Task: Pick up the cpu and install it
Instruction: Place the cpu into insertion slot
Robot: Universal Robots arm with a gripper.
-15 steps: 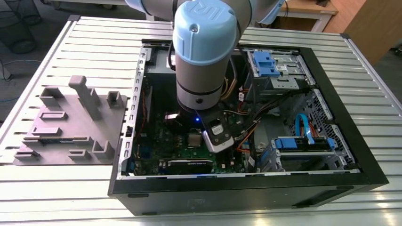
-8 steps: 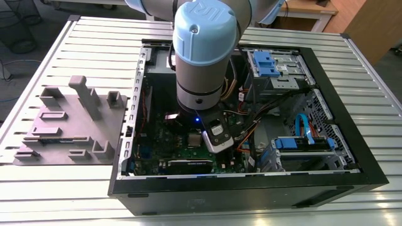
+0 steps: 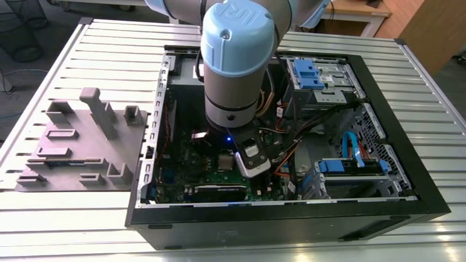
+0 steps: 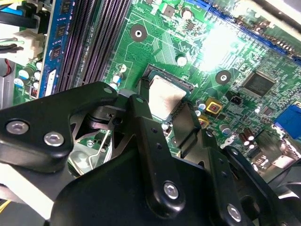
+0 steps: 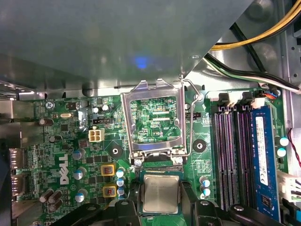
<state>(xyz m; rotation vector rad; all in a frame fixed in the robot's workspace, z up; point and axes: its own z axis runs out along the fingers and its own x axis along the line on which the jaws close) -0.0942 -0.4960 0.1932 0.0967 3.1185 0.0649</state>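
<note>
cpu (image 5: 161, 194) clamped at the socket

Held on two opposite edges by the claw (image 4: 164, 107), with black fingers (image 4: 141, 101) narrowed onto it in both wrist views. Low at the socket (image 4: 171, 77) on the green board (image 5: 70, 141); seated or just above, cannot tell. Just beside the open metal frame (image 5: 153, 117), near the memory slots (image 5: 230, 155). In the exterior view, down inside the computer case (image 3: 393, 164) at mid-frame, under the blue arm (image 3: 233, 65), well apart from the grey tray (image 3: 73, 142) at the exterior view's left

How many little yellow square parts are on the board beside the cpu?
2. In the first wrist view, one yellow part lies nearer the open socket frame, the other alongside the cpu. More may be hidden.
</note>
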